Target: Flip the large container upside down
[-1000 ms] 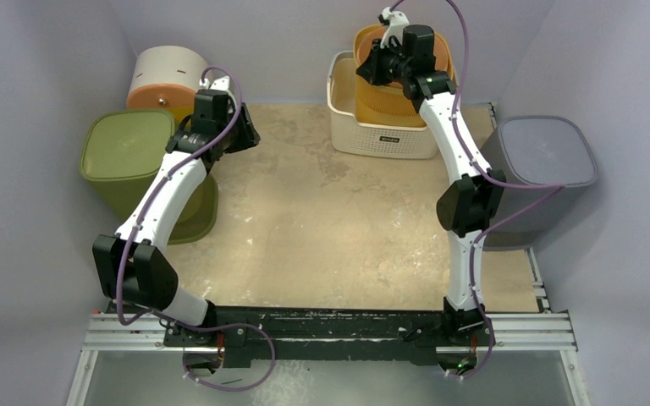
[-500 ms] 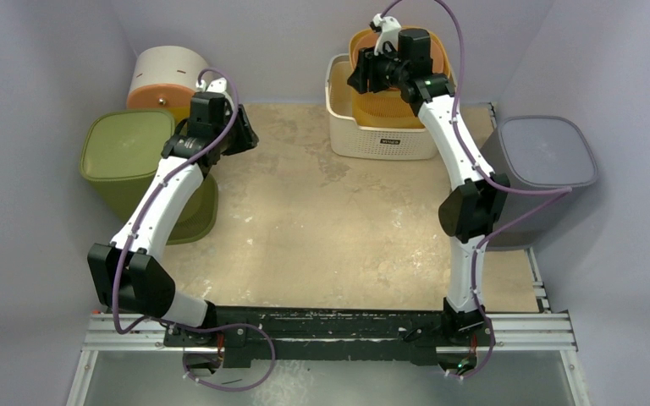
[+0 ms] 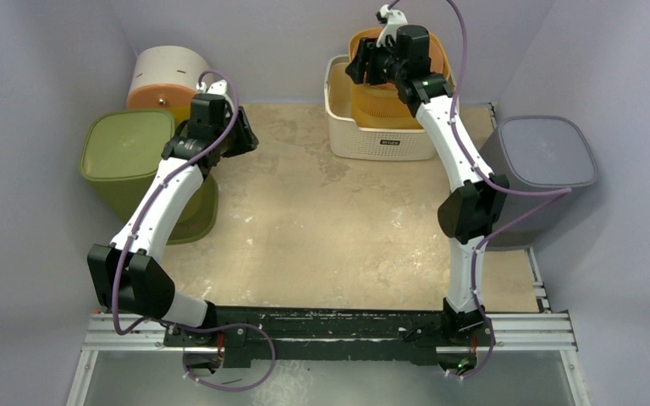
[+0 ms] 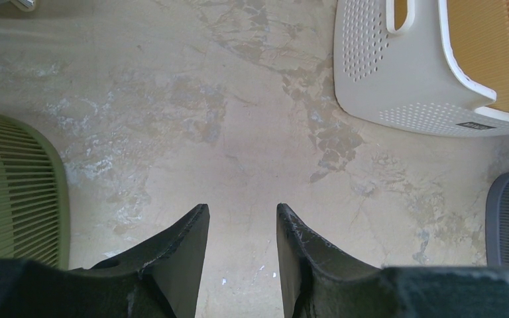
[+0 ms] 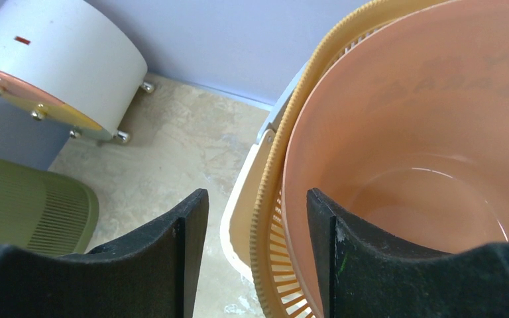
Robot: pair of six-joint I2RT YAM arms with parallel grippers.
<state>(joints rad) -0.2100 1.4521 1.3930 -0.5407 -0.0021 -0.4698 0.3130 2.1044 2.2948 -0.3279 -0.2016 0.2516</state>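
Observation:
A white perforated basket (image 3: 381,139) stands at the back of the table; it also shows in the left wrist view (image 4: 404,86). An orange slatted basket (image 3: 389,106) stands in it, with a peach bucket (image 5: 424,132) nested inside. My right gripper (image 3: 371,63) is open over their left rims. In the right wrist view the right gripper (image 5: 257,218) straddles the orange basket's rim (image 5: 268,199) and the bucket's wall, with one finger inside the bucket. I cannot tell whether the fingers touch them. My left gripper (image 3: 241,135) (image 4: 242,218) is open and empty above the bare tabletop.
An olive green bin (image 3: 127,152) stands upside down at the left, beside the left arm. A white drum with an orange end (image 3: 165,76) lies behind it. A grey bin (image 3: 542,152) stands upside down at the right edge. Purple walls close in the table.
My right gripper has shifted a little left along the orange basket's rim. My left arm has moved slightly left. My right gripper has opened; the left stays open.

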